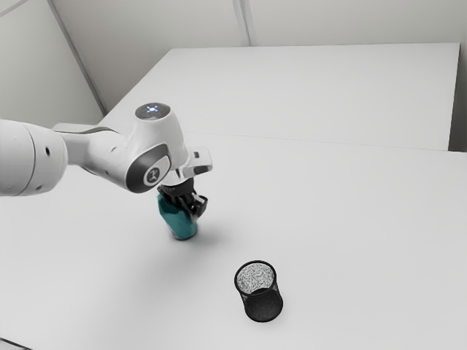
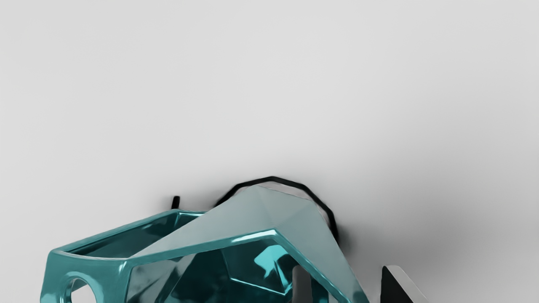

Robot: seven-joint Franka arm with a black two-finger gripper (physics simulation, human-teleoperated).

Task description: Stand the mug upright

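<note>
1. The mug [image 1: 178, 222] is below my gripper [image 2: 345, 281] on the table [image 1: 350, 211], mouth upward and base down. It looks upright or very nearly so; its slant in the exterior view is much like the mesh cup's [image 1: 263, 307], so I put that down to the camera, though I can't rule out a slight lean.
2. My pincer is apart: one finger [image 2: 302, 285] reaches inside the mouth, the other [image 2: 399, 289] stands outside the wall, with a visible gap to it.
3. As I judge it, the pose the task wants is there or almost there. Fingers astride the wall would suit a grip about to be made as well as one let go, and I can't tell which from here.
4. Inside the mug I make out glossy, faceted walls and that one finger; its floor is out of my sight, so I can't speak for contents down there.
5. The mesh cup stands upright, well apart, toward the exterior view's right. Its inner side looks speckled and pale; I can't tell whether anything lies at its bottom.
</note>
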